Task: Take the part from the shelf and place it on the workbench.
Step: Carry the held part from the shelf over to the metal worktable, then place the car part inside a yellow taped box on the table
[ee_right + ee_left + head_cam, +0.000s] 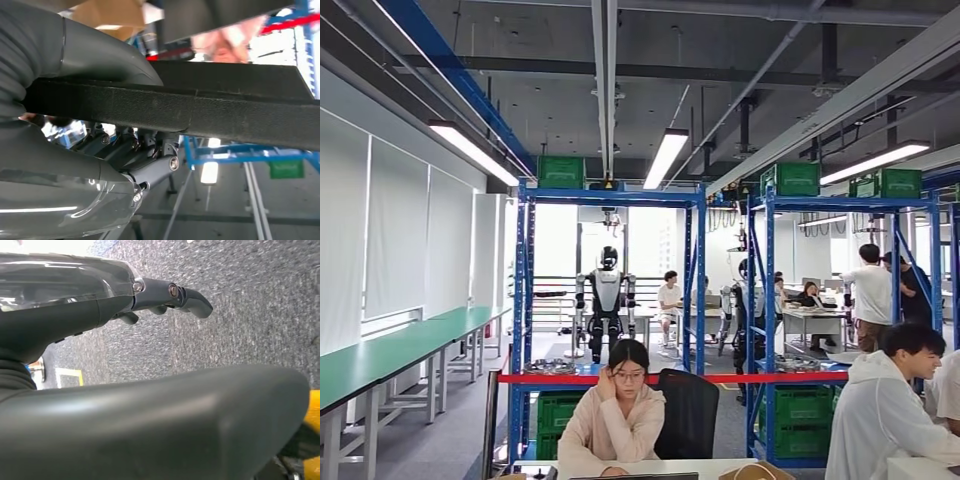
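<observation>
We are holding a flat black part (226,107) in our right hand (113,145), thumb on one face and fingers curled against the other. Our left hand (162,297) is hanging over grey floor (245,315), fingers extended, holding nothing.

person (616,415) seated by black chair (687,412) (green crates (562,172) up top).

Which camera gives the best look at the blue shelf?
The head view: it shows the whole blue shelf upright, with green crates on top and below. The right wrist view catches part of a blue frame past the right hand. The left wrist view faces grey floor.
</observation>
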`<state>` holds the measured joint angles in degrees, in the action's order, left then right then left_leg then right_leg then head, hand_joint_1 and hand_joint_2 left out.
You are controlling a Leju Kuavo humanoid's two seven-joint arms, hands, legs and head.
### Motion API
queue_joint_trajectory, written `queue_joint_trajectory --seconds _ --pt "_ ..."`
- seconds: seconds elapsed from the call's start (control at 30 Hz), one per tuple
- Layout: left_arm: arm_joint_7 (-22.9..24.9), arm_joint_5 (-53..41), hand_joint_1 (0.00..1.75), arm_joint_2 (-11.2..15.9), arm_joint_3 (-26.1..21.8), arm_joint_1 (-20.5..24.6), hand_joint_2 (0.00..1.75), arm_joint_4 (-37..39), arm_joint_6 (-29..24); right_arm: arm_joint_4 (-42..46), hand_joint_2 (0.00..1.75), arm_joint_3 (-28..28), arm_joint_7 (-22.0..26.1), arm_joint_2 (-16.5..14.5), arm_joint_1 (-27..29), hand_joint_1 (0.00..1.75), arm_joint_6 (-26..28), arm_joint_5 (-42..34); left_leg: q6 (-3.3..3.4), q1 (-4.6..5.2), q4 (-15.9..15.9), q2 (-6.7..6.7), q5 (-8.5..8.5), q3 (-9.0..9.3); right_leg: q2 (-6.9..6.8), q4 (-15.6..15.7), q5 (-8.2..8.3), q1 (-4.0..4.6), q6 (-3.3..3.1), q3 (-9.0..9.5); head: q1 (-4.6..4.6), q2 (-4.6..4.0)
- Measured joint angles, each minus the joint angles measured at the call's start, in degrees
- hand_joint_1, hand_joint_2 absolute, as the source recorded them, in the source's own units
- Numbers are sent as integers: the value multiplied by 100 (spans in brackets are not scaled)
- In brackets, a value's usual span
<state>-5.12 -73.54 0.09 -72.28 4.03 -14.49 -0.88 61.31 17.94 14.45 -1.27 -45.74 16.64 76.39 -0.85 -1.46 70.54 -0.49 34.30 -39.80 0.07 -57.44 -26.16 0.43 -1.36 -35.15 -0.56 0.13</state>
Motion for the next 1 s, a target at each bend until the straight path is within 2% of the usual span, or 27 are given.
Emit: queue_joint_trajectory --seconds 0.03,0.07,0.1,0.17,0.2,0.23,0.27,0.37,0.43,0.5,0.53,0.57,0.6,0.67,0.7,0.73,0.8,0.87,0.9,0.93,1.0 --pt "-32 -9 0 0 0 -5 175 0 13 -178 175 0 -2 21 5 175 42 55 -13 -1 280 1 66 -156 1 -2 -5 2 -1 5 1 0" --pt "-59 -17 0 0 0 -9 175 0 23 -341 175 -1 8 45 21 175 81 86 -25 -4 372 2 26 -228 4 -6 -12 0 2 9 1 0" --pt "-79 -23 0 0 0 -13 175 0 29 -477 175 -3 25 67 38 175 115 103 -35 -11 246 4 -119 -197 7 -15 -24 -5 11 15 1 0" --pt "-100 -32 0 -1 0 -15 175 0 26 -725 175 -9 84 116 55 175 199 130 -53 -29 -424 7 -521 83 18 -60 -70 -15 56 21 1 0" --pt "-103 -34 0 -1 0 -12 175 0 23 -836 175 -11 129 146 61 175 244 141 -44 -31 -739 6 -645 220 25 -101 -99 -10 86 11 -1 0" --pt "-106 -35 0 -2 0 -10 175 0 19 -945 175 -13 195 185 75 175 291 136 -24 -28 -935 5 -699 307 29 -130 -119 -3 117 0 -2 0" --pt "-107 -35 0 -2 -1 -9 175 0 15 -1025 175 -12 282 225 108 175 330 100 7 -16 -1001 1 -683 340 32 -145 -129 5 141 -8 -4 0" --pt "-105 -35 0 -3 -5 -24 175 0 -7 -1143 175 -8 608 367 271 175 414 -154 108 -7 -1026 -5 -680 363 24 -192 -187 -7 195 -13 -7 0" --pt "-103 -35 0 -4 -7 -28 175 0 -24 -1153 175 -6 789 468 368 175 433 -338 167 -21 -1038 -4 -677 388 18 -559 -414 -26 251 -162 -8 0" --pt "-103 -35 0 -4 -10 -28 175 0 -34 -1102 175 -1 961 578 489 175 403 -543 204 -14 -1038 -5 -662 405 16 -1297 -735 -42 288 -513 -8 0" --pt "-104 -36 0 -4 -12 -31 175 0 -38 -1047 175 4 1061 633 573 175 363 -662 213 -8 -1038 -6 -654 414 16 -1612 -827 -47 295 -681 -8 0" --pt "-106 -37 0 -4 -14 -34 175 0 -38 -967 175 14 1155 692 664 175 317 -778 221 -3 -1038 -7 -646 424 16 -1760 -823 -49 294 -776 -8 0" --pt "-112 -40 0 -4 -15 -38 175 0 -38 -872 175 27 1249 750 746 175 267 -881 225 4 -1038 -8 -637 436 17 -1675 -709 -48 280 -761 -8 0" --pt "-147 -56 0 -5 -15 -40 175 0 -35 -663 175 65 1437 884 854 175 156 -1088 224 13 -1040 -11 -619 465 16 -968 -299 -31 222 -463 -8 0" --pt "-173 -68 0 -10 -15 -36 175 0 -30 -559 175 91 1533 970 877 175 88 -1201 216 20 -1042 -14 -610 472 16 -591 -145 -13 189 -288 -8 0" --pt "-202 -78 0 -14 -15 -34 175 0 -24 -471 175 122 1627 1066 887 175 8 -1325 203 23 -1044 -16 -603 475 16 -321 -59 8 164 -163 -7 1" --pt "-250 -90 0 -22 -15 -41 175 0 -5 -337 175 189 1776 1264 901 175 -148 -1543 160 22 -1064 -18 -598 478 19 -154 -57 39 137 -81 -7 1" --pt "-302 -95 0 -22 -15 -54 175 0 12 -251 175 268 1880 1434 912 175 -267 -1678 104 27 -1088 -15 -578 498 15 -77 -30 27 103 -44 -7 0" --pt "-330 -99 0 -22 -14 -55 175 0 21 -220 175 322 1919 1510 908 175 -313 -1715 86 32 -1023 -12 -508 477 9 -29 -10 12 80 -18 -7 0" --pt "-359 -108 0 -22 -14 -55 175 0 26 -199 175 394 1944 1574 904 175 -358 -1742 75 37 -843 -9 -380 405 2 16 9 -3 59 8 -7 0" --pt "-405 -135 0 -22 -13 -54 175 0 32 -188 175 582 1952 1683 903 175 -438 -1753 63 35 -174 -4 -31 102 -3 37 14 -10 34 29 -8 0"
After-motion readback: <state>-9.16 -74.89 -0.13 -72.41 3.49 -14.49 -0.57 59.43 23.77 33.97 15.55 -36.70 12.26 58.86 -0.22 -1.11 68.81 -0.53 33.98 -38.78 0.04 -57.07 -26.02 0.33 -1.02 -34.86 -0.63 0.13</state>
